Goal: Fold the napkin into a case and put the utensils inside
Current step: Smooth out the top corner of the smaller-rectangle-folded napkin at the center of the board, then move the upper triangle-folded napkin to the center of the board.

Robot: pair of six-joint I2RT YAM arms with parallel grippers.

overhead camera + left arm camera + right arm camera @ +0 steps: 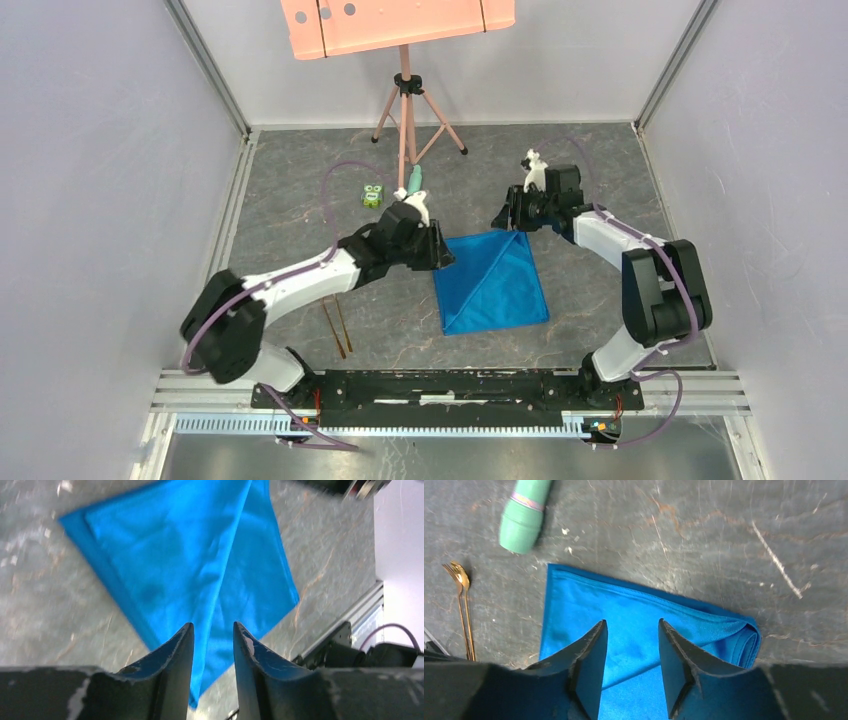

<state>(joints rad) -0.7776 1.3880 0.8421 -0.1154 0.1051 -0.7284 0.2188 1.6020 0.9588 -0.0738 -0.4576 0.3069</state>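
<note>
Utensils lie lower left of the top view, nearest the bases, well apart from the cloth, prob. so folding goes unhindered. Count: 2, one fork and one spoon, side by side. Centre frame: 1 napkin, flat, folded w/ a diagonal crease — not yet pocket-shaped, I judge. Left gripper hangs at its upper-left edge, right gripper at its top corner. Both have fingers parted w/ nothing pinched — likely poised for the next fold. Further up: 1 pale green tube, 1 green toy, 1 pink tripod stand.
</note>
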